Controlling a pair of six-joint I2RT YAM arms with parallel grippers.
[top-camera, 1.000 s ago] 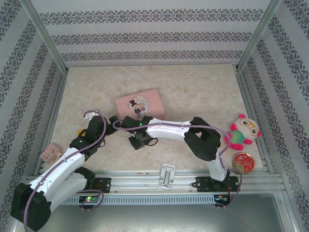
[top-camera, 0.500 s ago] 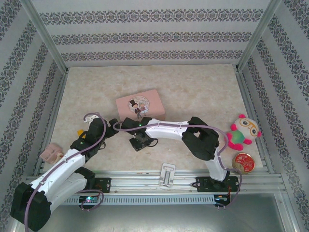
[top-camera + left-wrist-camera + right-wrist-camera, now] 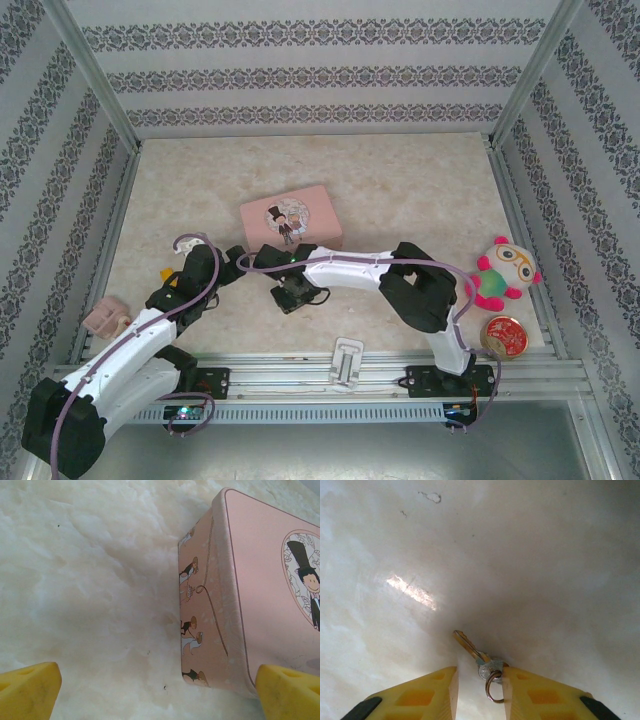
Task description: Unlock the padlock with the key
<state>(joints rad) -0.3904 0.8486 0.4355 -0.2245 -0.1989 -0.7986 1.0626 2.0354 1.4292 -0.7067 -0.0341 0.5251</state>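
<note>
The key (image 3: 478, 656), small and thin with a wire ring on its head, lies flat on the pale table. My right gripper (image 3: 480, 674) stands over it, jaws narrowly apart. The key's head rests against the right finger (image 3: 520, 687), and a gap separates it from the left finger (image 3: 440, 685). In the top view that gripper (image 3: 291, 293) is just in front of the pink tin (image 3: 290, 216). My left gripper (image 3: 157, 675) is wide open with nothing between its fingers, low by the tin's corner (image 3: 210, 630). The padlock is hidden.
A plush toy (image 3: 503, 273) and a round red tin (image 3: 504, 337) sit at the right edge. A white bracket (image 3: 347, 362) lies on the front rail, and a small pink object (image 3: 105, 318) is at the left edge. Metal frame posts and patterned walls enclose the table.
The left arm has dipped slightly. The right gripper has stayed almost still over the key.
</note>
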